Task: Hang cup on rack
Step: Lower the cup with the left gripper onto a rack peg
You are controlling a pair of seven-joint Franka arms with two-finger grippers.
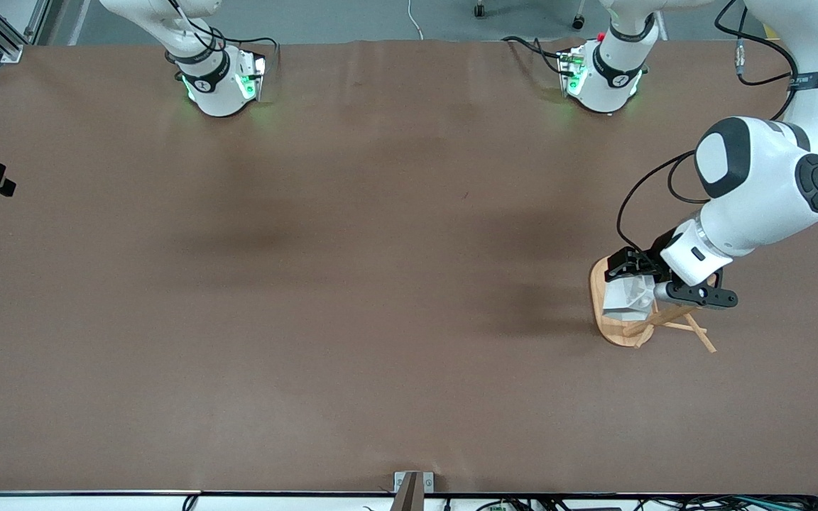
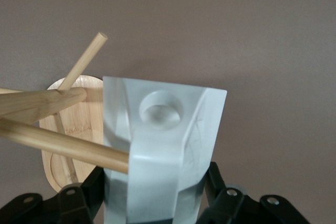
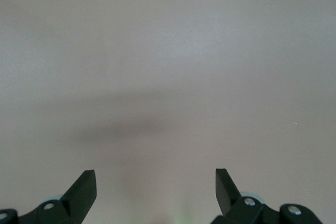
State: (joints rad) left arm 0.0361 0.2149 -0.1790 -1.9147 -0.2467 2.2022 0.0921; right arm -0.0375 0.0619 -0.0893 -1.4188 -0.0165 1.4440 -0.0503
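Over brown table [image 1: 352,284], left claw [image 1: 625,273] clasps cup [image 1: 628,294] at rack [image 1: 611,326].

Rack [image 1: 618,328] pegs [image 2: 58,145] crowd the left hand [image 1: 629,273] and cup [image 2: 163,150], bare table [image 1: 352,284] elsewhere

In my left wrist view the cup [image 2: 157,150] covers my left gripper [image 2: 157,211], whose fingers [image 2: 86,190] run off the bottom edge, and the rack [image 2: 68,140] pegs are cut by the left edge. In the front view my forearm and the cup [image 1: 628,292] partly hide the rack [image 1: 611,326] at right. My right gripper [image 3: 156,182] shows only fingertips [image 3: 84,187] at the bottom edge.
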